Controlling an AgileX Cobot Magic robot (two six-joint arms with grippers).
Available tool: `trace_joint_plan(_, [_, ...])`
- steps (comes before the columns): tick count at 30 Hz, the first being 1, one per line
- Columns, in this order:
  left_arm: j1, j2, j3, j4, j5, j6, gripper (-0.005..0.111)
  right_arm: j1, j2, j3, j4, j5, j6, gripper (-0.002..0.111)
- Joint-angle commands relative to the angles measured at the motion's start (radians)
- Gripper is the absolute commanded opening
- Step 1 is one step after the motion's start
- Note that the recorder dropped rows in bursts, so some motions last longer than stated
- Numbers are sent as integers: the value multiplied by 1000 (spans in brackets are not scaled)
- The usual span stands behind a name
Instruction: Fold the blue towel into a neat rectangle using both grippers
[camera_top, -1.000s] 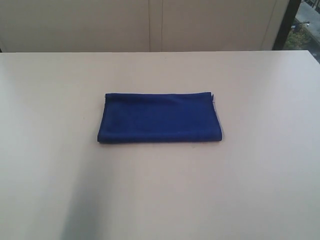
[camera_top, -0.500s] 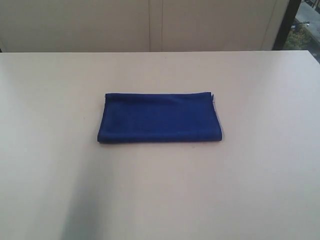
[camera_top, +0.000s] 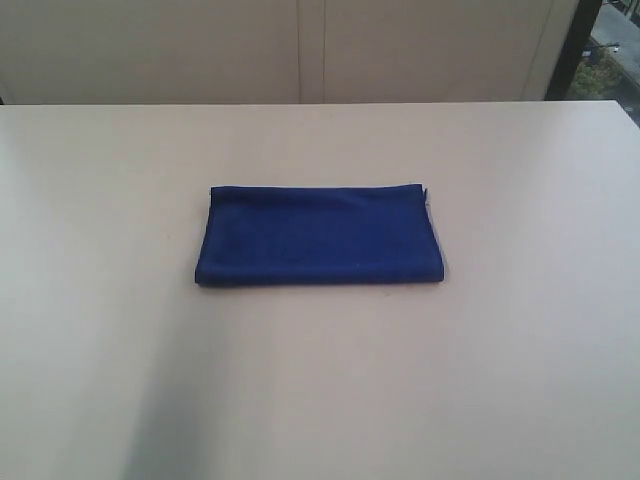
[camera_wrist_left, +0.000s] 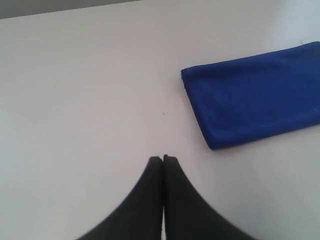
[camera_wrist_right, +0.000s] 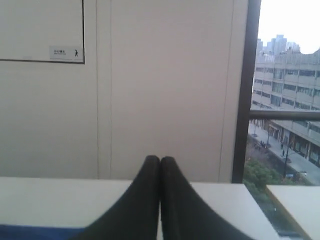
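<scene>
Exterior view matches the earlier frames: one folded blue towel lies mid-tabletop, unmoved. Two sets: left fingers and right fingers, each pressed together, holding nothing.

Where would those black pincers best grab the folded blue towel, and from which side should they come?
Probably the corners of one short end of the blue towel, from above and just outside that end. It lies flat on the table, so only its edges offer a lip. The left gripper and right gripper are both shut and off the cloth; they would open first.
</scene>
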Motion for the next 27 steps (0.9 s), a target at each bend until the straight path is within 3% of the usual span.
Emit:
trace_joint_plan(1, [2, -7, 5, -10, 6, 1, 0, -9, -5, 150, -11, 1, 6, 0])
trace_joint_plan(5, [2, -7, 5, -10, 6, 1, 0, -9, -5, 290, -11, 15, 6, 0])
trace_joint_plan(9, [2, -7, 5, -10, 6, 1, 0, -9, -5, 293, -11, 139, 6, 0])
trace_joint_plan(27, [2, -7, 5, -10, 6, 1, 0, -9, -5, 293, -11, 142, 6, 0])
